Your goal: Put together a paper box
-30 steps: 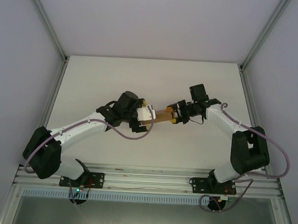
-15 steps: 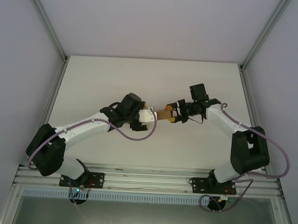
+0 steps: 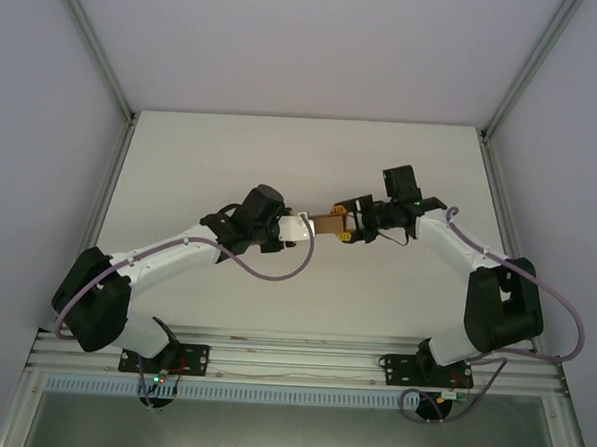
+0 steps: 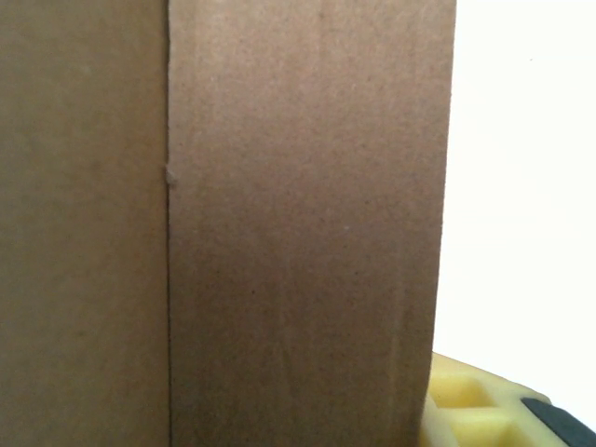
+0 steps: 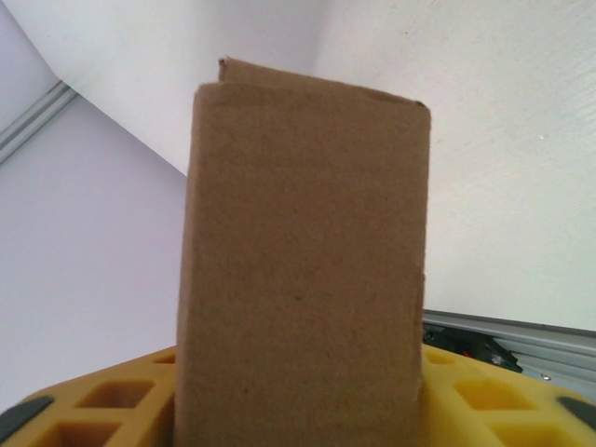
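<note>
The paper box (image 3: pixel 328 223) is a small tan cardboard piece held in the air over the middle of the table, between the two arms. My right gripper (image 3: pixel 346 227) is shut on its right end; in the right wrist view the paper box (image 5: pixel 303 270) stands upright between the yellow fingers (image 5: pixel 503 400). My left gripper (image 3: pixel 305 229) holds the left end. In the left wrist view the paper box (image 4: pixel 279 223) shows a vertical crease, with one yellow finger (image 4: pixel 470 410) pressed against its right edge; the other finger is hidden.
The white table (image 3: pixel 232 160) spreads around both arms, bounded by aluminium frame posts (image 3: pixel 107 63) at left and right and by a rail (image 3: pixel 292 355) at the near edge.
The left arm has pushed right along the box, so less cardboard shows between the grippers. The right gripper has shifted slightly up and right with the box.
</note>
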`<action>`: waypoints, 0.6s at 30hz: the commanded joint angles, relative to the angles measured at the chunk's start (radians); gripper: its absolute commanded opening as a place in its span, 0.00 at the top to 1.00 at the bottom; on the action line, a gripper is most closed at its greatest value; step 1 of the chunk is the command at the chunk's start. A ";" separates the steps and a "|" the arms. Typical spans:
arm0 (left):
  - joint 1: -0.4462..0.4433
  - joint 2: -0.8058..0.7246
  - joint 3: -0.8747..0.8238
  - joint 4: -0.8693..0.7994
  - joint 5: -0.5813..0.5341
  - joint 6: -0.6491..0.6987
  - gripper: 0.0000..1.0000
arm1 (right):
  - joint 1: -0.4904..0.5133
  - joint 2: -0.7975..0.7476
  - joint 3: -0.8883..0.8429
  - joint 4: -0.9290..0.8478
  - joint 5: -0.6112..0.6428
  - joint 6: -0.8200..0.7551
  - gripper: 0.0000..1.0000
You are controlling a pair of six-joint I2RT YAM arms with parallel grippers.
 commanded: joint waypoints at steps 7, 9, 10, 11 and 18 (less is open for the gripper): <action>-0.002 -0.060 0.020 -0.126 0.098 0.021 0.61 | -0.026 -0.094 0.089 -0.146 0.223 -0.332 0.18; 0.000 -0.065 0.017 -0.174 0.119 0.032 0.61 | -0.027 -0.149 0.097 -0.135 0.429 -0.482 0.04; 0.002 -0.065 0.016 -0.197 0.123 0.037 0.61 | -0.027 -0.183 0.090 -0.117 0.533 -0.554 0.00; 0.007 -0.065 0.017 -0.225 0.135 0.041 0.61 | -0.027 -0.219 0.079 -0.103 0.637 -0.620 0.00; 0.078 0.002 0.059 -0.348 0.272 0.037 0.60 | -0.027 -0.522 -0.131 0.104 0.869 -1.295 0.00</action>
